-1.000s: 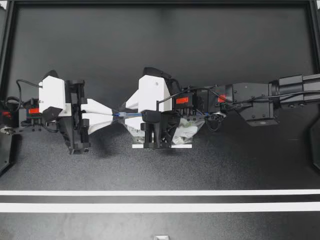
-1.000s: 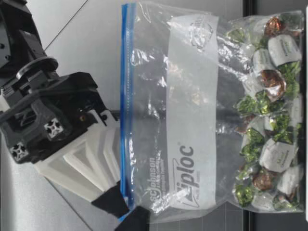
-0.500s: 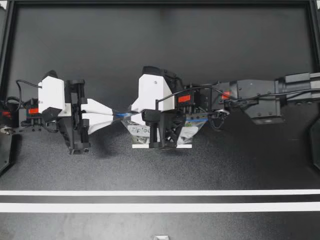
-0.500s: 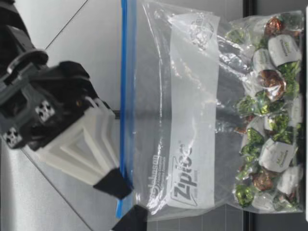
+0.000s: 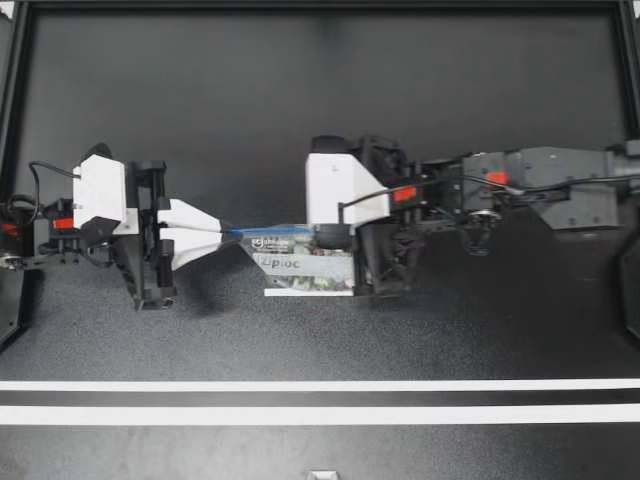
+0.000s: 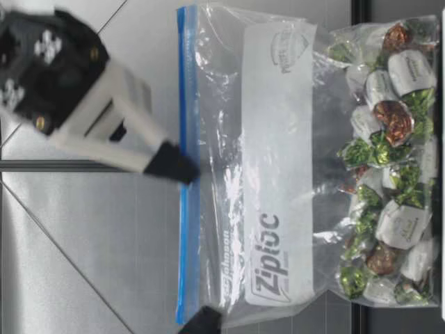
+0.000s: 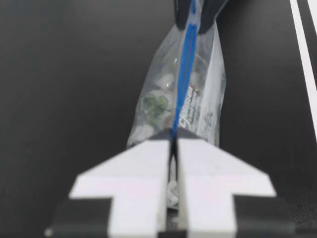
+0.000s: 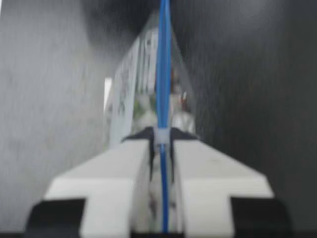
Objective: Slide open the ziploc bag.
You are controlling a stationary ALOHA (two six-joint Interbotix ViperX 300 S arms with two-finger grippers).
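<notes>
Top view: left hand (image 5: 222, 233) pinches one end of the ziploc bag (image 5: 300, 265), anchoring it; right hand (image 5: 335, 236) pinches its blue zip strip (image 5: 275, 231), evidently to slide.

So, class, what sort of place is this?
Probably a robotics lab bench: a black table with white tape lines, and the left gripper and right gripper each shut on a ziploc bag of wrapped candies.

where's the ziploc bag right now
Top view: the ziploc bag stands mid-table, its blue zip edge pinched by my left gripper and my right gripper.
</notes>
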